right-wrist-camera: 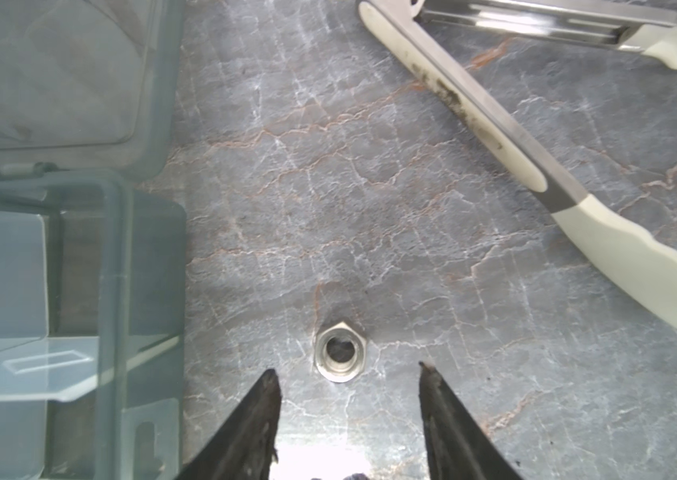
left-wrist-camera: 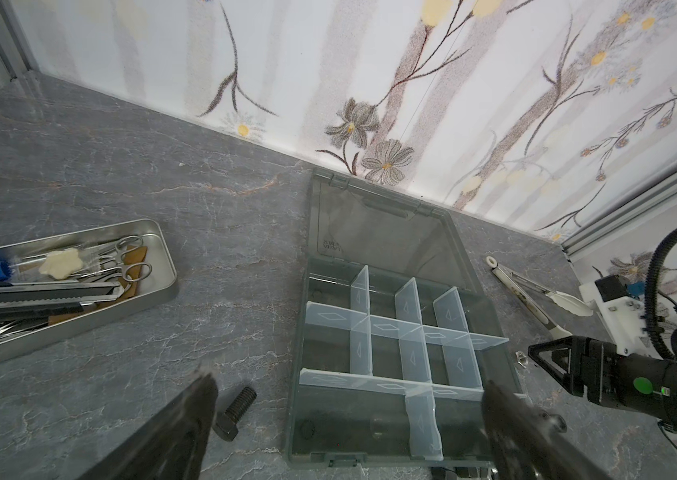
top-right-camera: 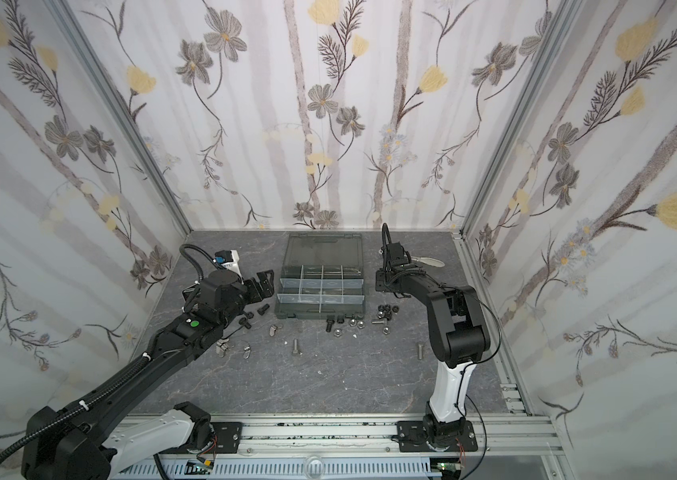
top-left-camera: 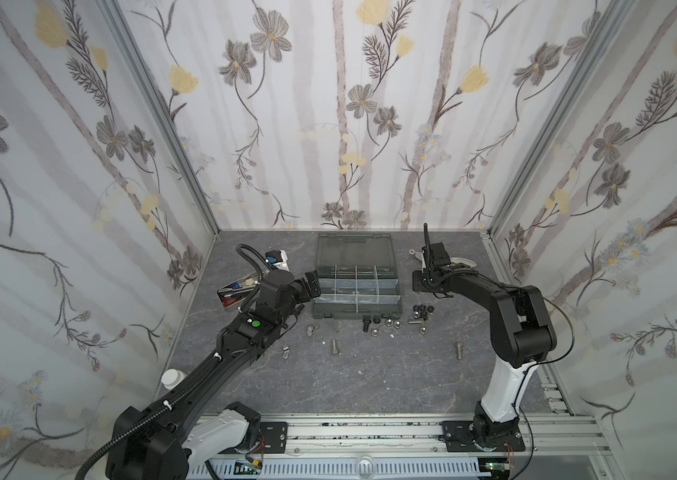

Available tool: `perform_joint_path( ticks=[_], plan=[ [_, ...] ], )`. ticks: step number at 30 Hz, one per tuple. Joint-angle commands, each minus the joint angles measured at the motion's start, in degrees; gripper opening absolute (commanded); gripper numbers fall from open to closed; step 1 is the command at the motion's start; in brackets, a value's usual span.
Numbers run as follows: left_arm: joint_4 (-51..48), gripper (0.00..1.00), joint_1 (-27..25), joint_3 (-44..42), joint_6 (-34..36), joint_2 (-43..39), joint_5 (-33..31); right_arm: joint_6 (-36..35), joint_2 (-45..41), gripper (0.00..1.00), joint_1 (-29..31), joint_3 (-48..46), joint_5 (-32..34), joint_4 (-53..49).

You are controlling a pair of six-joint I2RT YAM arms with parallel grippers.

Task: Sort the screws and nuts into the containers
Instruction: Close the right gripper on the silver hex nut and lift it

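In both top views my left gripper, spread wide, sits at the left edge of the organizer box mid-frame and my right gripper at its right edge, with screws and nuts loose on the counter below it. My left wrist view shows those fingers far apart and empty, a black screw lying beside the containers. My right wrist view shows my jaws parted and empty, a silver nut on the counter just ahead of the tips.

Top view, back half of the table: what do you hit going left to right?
Metal tray → left gripper → organizer box → right gripper. Tongs overlap the right gripper, so left out.
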Motion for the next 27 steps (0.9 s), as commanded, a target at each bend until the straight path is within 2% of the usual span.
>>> perform_joint_path(
  ticks=[1,17,27],
  plan=[
    [3.0,1.00,0.1,-0.5,-1.9,1.3,1.5,-0.2,1.4,0.57,0.2,1.1,-0.3,-1.1],
    [6.0,1.00,0.1,-2.7,-2.4,5.1,2.8,-0.2,6.0,0.43,0.3,2.3,0.3,-0.9],
    [6.1,1.00,0.1,-3.3,-2.5,4.4,3.1,-0.2,6.1,0.28,0.4,2.5,1.2,-1.5]
  ],
)
